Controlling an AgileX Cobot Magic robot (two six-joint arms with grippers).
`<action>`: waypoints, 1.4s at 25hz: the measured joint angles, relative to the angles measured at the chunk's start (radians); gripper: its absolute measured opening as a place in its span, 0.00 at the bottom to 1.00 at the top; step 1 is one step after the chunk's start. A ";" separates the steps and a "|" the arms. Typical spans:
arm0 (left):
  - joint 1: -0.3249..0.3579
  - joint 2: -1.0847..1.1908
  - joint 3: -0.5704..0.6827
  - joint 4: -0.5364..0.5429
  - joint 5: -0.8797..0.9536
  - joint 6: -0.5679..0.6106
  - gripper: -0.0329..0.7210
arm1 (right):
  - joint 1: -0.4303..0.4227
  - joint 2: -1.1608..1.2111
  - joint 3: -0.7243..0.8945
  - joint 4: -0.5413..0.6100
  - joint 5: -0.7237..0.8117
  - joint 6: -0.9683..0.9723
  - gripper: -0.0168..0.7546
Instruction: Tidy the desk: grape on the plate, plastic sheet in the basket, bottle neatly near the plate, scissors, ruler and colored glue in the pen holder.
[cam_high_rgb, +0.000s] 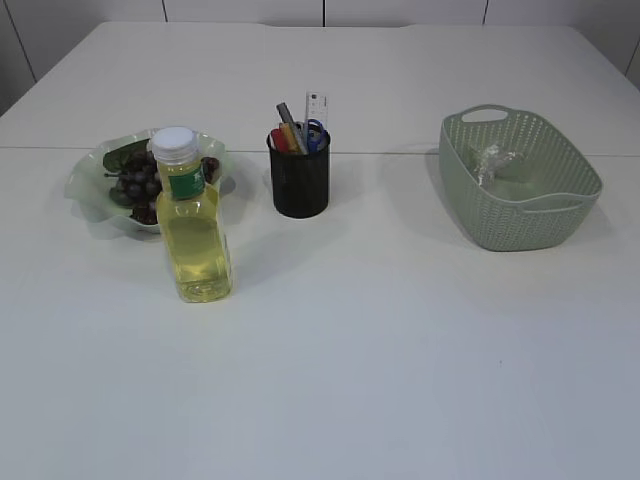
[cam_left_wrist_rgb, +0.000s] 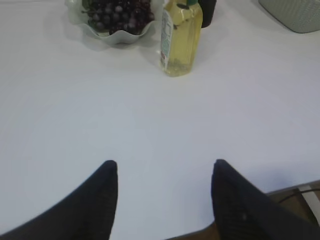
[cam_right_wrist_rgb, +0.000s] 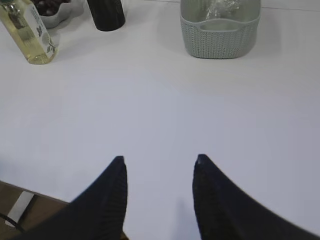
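a plain white table (cam_high_rgb: 400, 380) spans the scene, a seam crossing it.

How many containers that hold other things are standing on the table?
3. The plate with grapes is on the left, the pen holder with stationery stands in the middle, and the basket with the plastic sheet is on the right.

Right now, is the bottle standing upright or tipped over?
Upright: the bottle stands on its base beside the plate, white cap on top.

Matt white table (cam_high_rgb: 400, 380). Clear glossy plastic bottle (cam_high_rgb: 194, 235), left of black mesh pen holder (cam_high_rgb: 299, 180). Woven-look matt green plastic basket (cam_high_rgb: 520, 215), right. Translucent plate (cam_high_rgb: 88, 185).
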 joint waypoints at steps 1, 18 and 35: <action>0.000 0.000 0.002 0.014 -0.013 0.000 0.62 | 0.000 0.000 0.016 0.000 -0.014 -0.001 0.48; 0.000 0.000 0.028 0.049 -0.037 -0.006 0.62 | 0.000 0.000 0.068 -0.002 -0.040 -0.064 0.48; 0.000 0.000 0.028 0.052 -0.037 -0.006 0.62 | -0.321 0.000 0.068 -0.002 -0.040 -0.066 0.48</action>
